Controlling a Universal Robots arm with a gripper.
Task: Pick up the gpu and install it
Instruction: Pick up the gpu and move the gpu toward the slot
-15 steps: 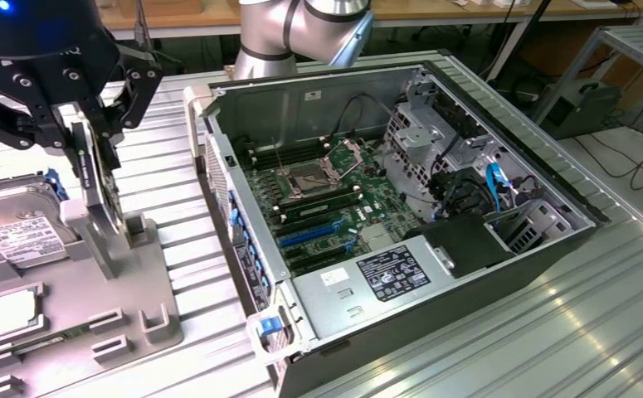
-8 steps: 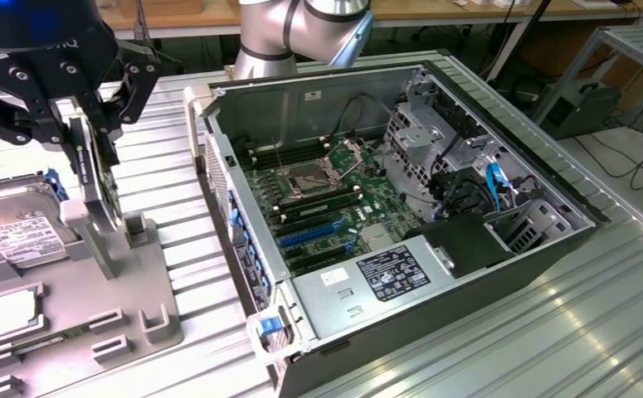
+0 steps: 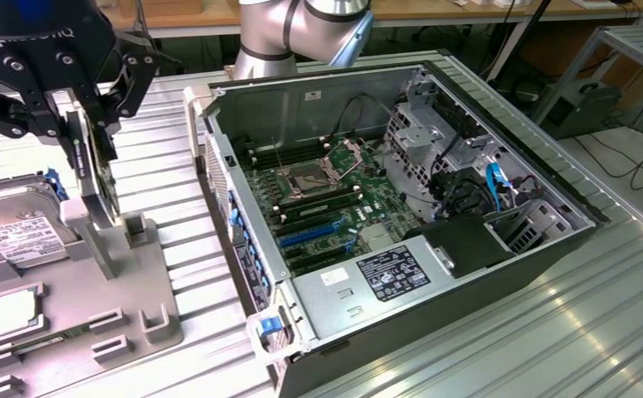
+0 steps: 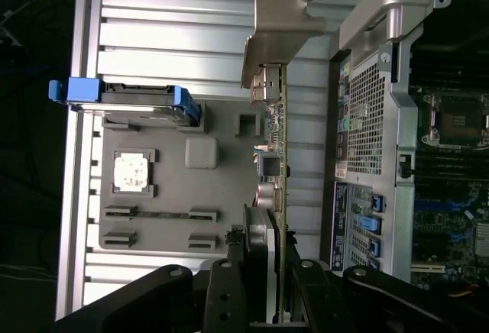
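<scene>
Grey parts tray [image 3: 133,319], lower left of the exterior view: carries a processor chip [image 3: 12,308] and, behind it, a hard drive [image 3: 22,236].

Gpu [image 3: 98,186], upper left: stands upright on edge over the tray's slotted stand, with its silvery bracket [image 4: 279,27] at the end away from the grip. Whether it has cleared the stand cannot be told.

Gripper [image 3: 86,124]: clamped on the gpu.

Open computer case [image 3: 443,332], centre and right: motherboard [image 3: 321,207] and blue expansion slots [image 3: 304,236], well apart from the card.

Status, judged: pick-up in hand, install not yet done. The next move calls for keeping the thin card upright and its edge square to a slot.
</scene>
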